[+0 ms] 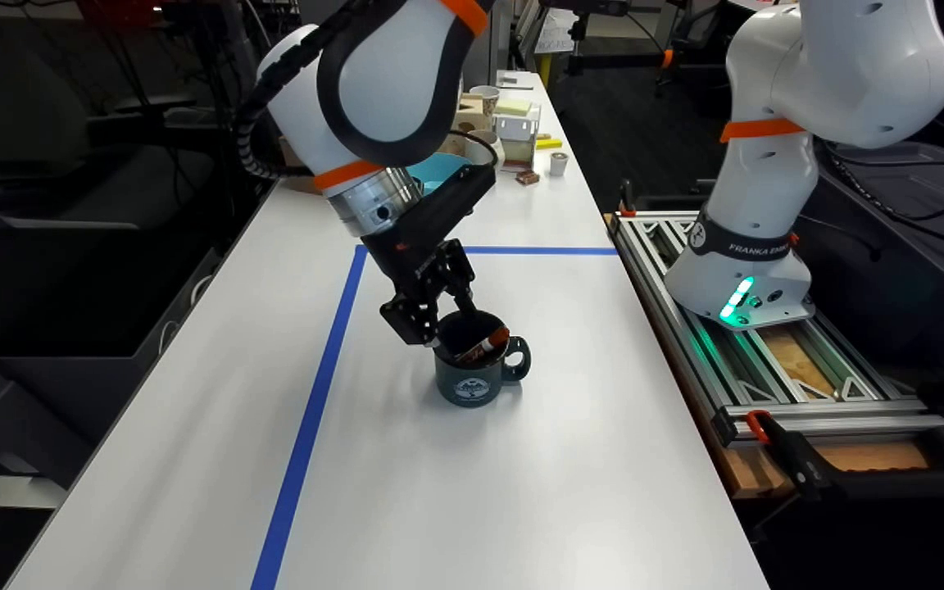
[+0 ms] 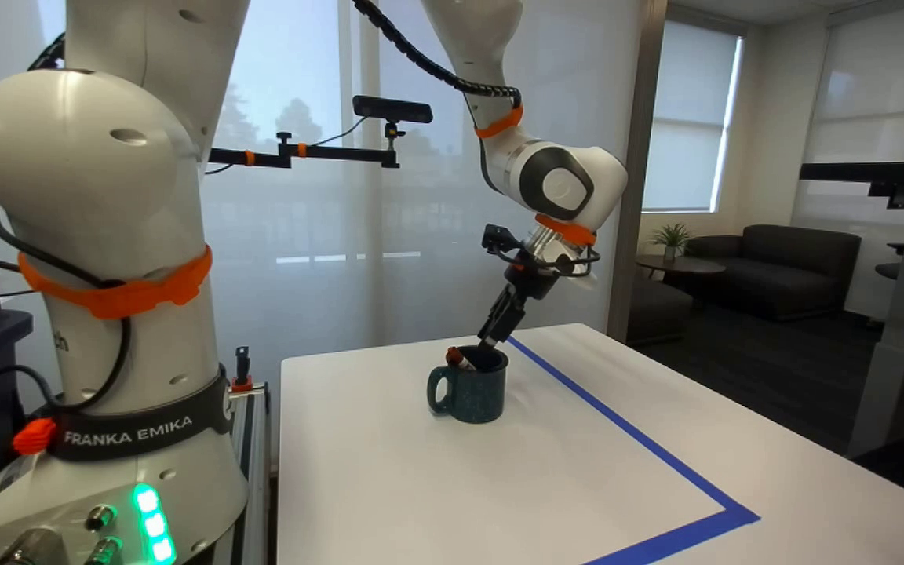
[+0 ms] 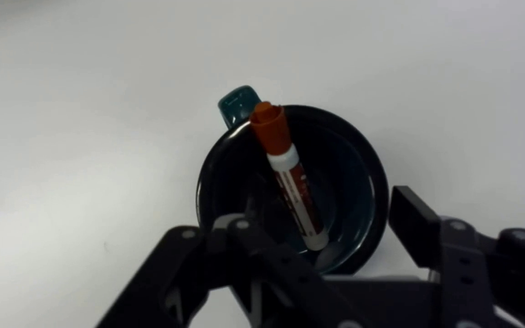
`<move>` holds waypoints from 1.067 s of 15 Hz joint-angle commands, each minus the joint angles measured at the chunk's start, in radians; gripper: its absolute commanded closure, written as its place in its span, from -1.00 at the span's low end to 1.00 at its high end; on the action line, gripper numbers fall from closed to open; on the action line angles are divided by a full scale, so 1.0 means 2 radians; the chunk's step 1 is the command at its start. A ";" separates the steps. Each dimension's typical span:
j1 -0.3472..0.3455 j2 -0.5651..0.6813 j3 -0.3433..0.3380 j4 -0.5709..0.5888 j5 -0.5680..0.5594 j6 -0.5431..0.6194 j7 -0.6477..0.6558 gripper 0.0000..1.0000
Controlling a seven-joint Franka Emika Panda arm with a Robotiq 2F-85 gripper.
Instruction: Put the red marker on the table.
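Wrist view: gripper point(image 3: 324, 219) wide, empty; red marker point(image 3: 295, 191) leans inside dark mug point(image 3: 342, 177); entire transfer to table point(image 3: 84, 136) appears outstanding.

The red-capped marker point(image 3: 292, 175) leans inside a dark mug point(image 2: 479, 400), capped end up at the rim. The desk point(image 1: 603, 459) is white, marked with blue tape point(image 1: 315, 410).

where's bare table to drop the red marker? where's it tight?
In an exterior view, bare table: inside the blue tape, nearer the camera than the mug, and between it and the metal stand; also the strip outside the tape, opposite the stand. Crowded: the mug, marker inside, pincer at its rim; the far end, with blue container and cups.
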 commanded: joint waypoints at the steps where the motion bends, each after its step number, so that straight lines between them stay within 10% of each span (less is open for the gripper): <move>1: 0.003 0.016 -0.002 0.017 0.017 -0.011 -0.023 -0.29; 7: 0.004 0.025 -0.002 0.021 0.025 -0.015 -0.030 0.28; 16: 0.003 0.007 0.000 0.014 0.033 -0.027 -0.039 -0.10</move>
